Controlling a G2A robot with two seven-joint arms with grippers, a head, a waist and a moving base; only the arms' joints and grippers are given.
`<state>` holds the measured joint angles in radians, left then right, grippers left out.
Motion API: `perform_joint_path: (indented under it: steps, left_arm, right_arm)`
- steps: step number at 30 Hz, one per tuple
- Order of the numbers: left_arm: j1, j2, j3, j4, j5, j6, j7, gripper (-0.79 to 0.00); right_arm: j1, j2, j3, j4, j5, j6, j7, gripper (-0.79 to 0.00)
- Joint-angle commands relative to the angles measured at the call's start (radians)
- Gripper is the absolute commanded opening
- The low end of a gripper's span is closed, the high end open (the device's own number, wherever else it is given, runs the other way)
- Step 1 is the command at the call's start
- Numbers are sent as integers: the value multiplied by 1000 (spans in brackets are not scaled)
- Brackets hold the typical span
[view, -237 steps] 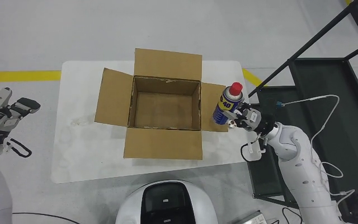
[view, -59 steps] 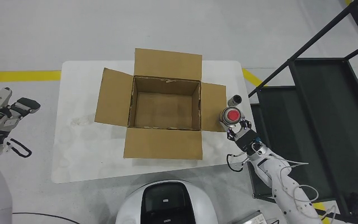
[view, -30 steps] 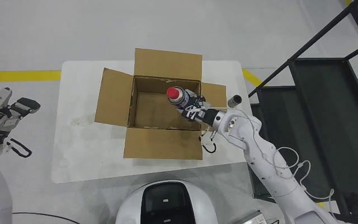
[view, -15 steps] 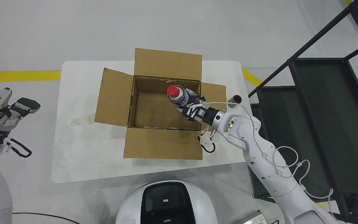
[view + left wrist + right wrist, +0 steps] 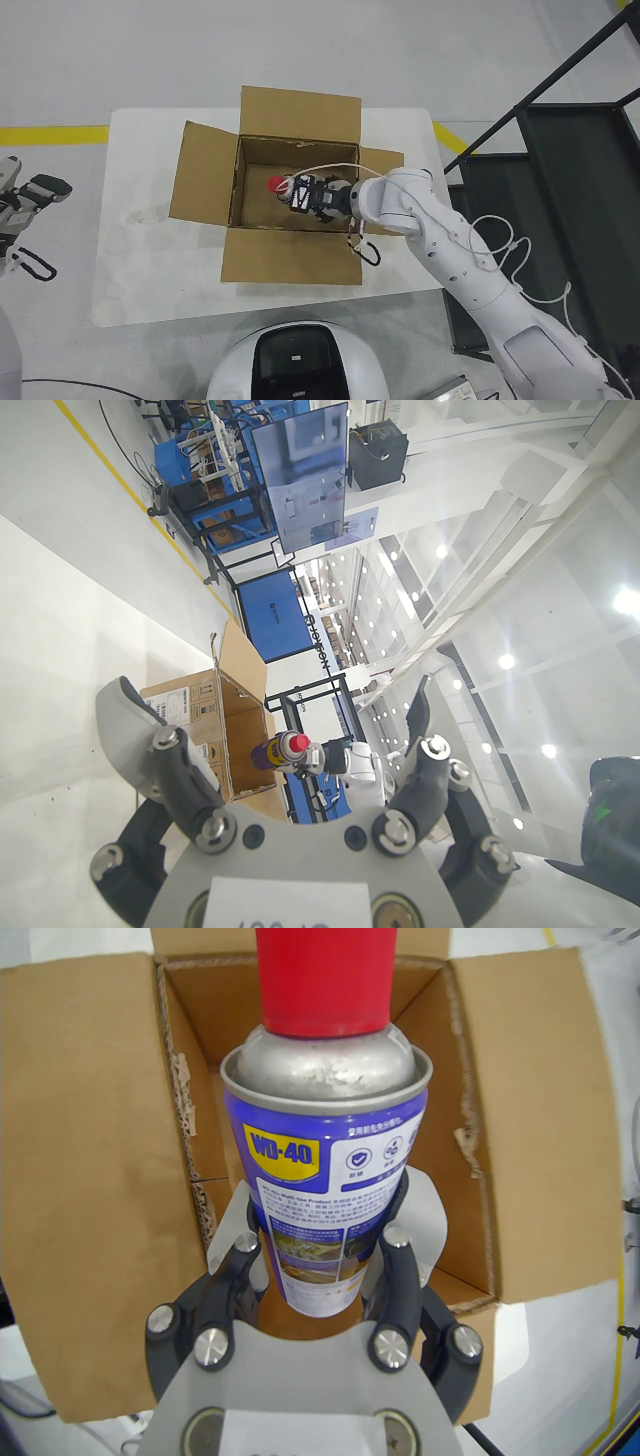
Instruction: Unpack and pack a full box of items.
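An open cardboard box [image 5: 200, 172] stands on the white table [image 5: 140, 270]. My right gripper [image 5: 308, 194] is inside the box opening, shut on a blue spray can with a red cap [image 5: 279, 186]. The can lies tilted, its cap toward the box's left wall. In the right wrist view the fingers [image 5: 400, 1248] clamp the can's [image 5: 325, 1138] lower body, with the box [image 5: 75, 1103] bottom bare behind it. My left gripper [image 5: 270, 700] is off the table's left edge, open with nothing in it; from there the box [image 5: 200, 700] and the can [image 5: 275, 750] appear far off.
A black metal rack [image 5: 570, 160] stands close to the table's right side, behind my right arm. A yellow floor line [image 5: 50, 134] runs left of the table. The box flaps are spread out on all sides; bare tabletop lies left and in front.
My right gripper has carried the can leftward and lower into the box, tipping it from near upright to lying with the cap toward the left. The left arm has not moved.
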<state>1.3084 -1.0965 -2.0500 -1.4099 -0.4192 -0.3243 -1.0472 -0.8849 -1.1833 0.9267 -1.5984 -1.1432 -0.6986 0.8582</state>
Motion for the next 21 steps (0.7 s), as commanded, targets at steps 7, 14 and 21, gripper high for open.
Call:
perform_joint_path:
  steps: [7,14,21]
  left_arm:
    - [0,0,0,0,0,0,0,0]
    - [0,0,0,0,0,0,0,0]
    - [0,0,0,0,0,0,0,0]
  right_arm:
    - [188,-74,-204,261,135,13,149,-785]
    - [273,-122,-297,396,169,19,166,0]
    - [311,-144,-321,449,193,-9,124,0]
